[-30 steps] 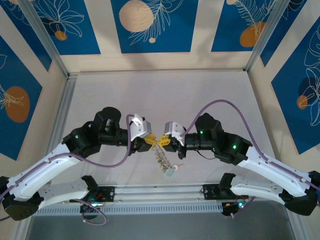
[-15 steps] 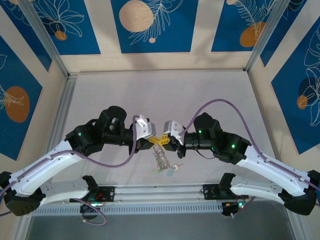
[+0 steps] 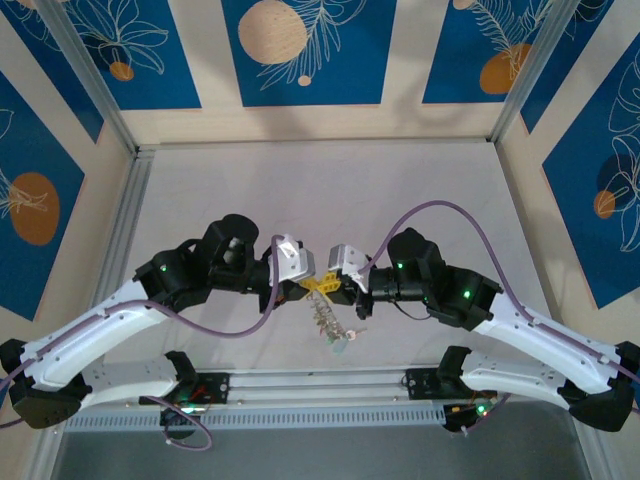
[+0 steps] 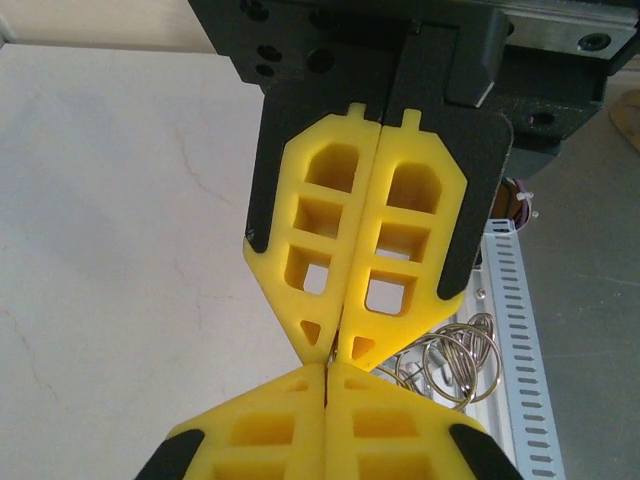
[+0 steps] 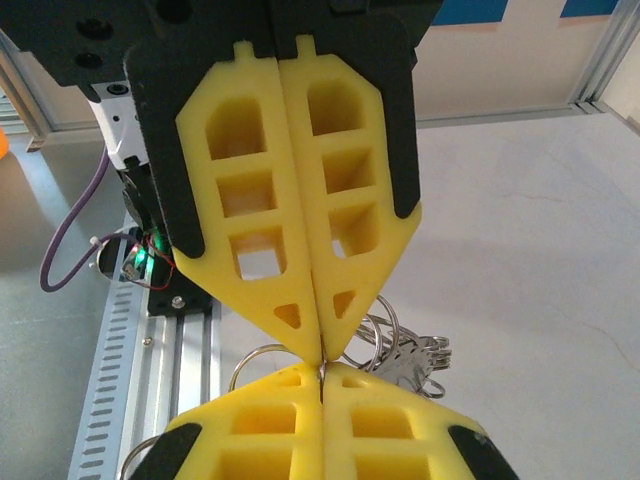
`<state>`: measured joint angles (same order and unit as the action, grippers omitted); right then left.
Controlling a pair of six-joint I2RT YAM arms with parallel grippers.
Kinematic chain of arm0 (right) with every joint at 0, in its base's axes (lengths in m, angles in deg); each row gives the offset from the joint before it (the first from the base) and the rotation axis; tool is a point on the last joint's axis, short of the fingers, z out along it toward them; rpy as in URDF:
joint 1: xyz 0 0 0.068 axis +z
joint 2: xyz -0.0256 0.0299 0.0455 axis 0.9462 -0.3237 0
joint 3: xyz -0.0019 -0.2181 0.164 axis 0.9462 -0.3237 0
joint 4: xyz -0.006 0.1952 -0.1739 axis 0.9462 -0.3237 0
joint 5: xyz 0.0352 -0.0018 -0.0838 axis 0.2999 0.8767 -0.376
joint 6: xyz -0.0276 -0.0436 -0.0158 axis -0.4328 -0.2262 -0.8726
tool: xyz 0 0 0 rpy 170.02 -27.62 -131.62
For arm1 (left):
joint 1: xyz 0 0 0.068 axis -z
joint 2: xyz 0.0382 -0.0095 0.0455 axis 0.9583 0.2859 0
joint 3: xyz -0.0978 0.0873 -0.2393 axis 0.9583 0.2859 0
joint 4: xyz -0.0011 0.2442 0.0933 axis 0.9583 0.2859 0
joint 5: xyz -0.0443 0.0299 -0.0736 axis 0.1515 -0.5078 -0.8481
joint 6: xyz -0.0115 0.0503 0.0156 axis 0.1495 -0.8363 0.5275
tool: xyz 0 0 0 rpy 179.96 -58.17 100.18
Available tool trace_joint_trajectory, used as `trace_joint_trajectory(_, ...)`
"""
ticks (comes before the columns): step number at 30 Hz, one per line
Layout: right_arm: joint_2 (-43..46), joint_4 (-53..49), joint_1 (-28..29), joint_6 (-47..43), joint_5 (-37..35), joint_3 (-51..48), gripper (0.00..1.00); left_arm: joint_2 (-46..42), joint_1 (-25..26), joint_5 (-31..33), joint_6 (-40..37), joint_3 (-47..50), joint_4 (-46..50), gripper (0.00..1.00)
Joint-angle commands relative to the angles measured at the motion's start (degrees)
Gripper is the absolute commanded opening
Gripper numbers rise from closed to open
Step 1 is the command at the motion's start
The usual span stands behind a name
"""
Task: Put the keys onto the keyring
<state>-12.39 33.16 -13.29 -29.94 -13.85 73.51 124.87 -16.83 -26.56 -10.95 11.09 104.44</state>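
The left gripper (image 3: 308, 288) and right gripper (image 3: 330, 285) met tip to tip above the pale table (image 3: 400, 190). Each pair of ribbed yellow plastic fingers (image 4: 400, 230) was pressed flat together. The keys (image 3: 326, 320) trailed from that meeting point, their long axis running near and slightly right and ending in a mint head. The keyring (image 4: 452, 352), looped silver wire, sat just behind the tips. Which pair pinched it could not be told.

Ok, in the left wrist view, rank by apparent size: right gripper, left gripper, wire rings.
1. right gripper, largest.
2. left gripper, but cropped by the frame edge and nearer, so unsure.
3. wire rings, clearly smallest.
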Motion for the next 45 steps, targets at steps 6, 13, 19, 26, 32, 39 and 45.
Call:
trace_joint_trajectory(6,1.30,9.67,0.68,-1.66,4.00,2.83,0.00,4.11,1.19,3.06,-3.08,-1.63,8.20,0.00)
trace_joint_trajectory(13,1.85,9.70,0.70,-1.80,4.04,2.40,0.00,0.62,1.15,5.89,-1.69,0.24,3.11,0.00)
trace_joint_trajectory(19,2.84,9.89,0.71,-1.10,3.19,1.46,0.16,-2.40,0.84,5.53,0.86,1.76,-2.37,0.00)
trace_joint_trajectory(26,5.76,8.69,0.20,0.23,-0.36,-0.55,0.19,-3.69,0.23,4.66,2.53,2.48,-5.33,0.00)
trace_joint_trajectory(32,6.58,7.13,-0.25,0.53,0.44,-1.54,0.20,-3.92,-0.11,3.73,3.68,2.82,-7.08,0.00)
trace_joint_trajectory(39,6.83,4.88,-0.34,1.04,0.58,-3.59,0.24,-5.46,-1.69,-1.50,6.55,3.59,-10.17,0.00)
trace_joint_trajectory(45,6.18,6.04,-1.31,0.97,0.04,-4.53,0.24,-5.65,-2.58,-4.42,6.63,3.72,-10.51,0.00)
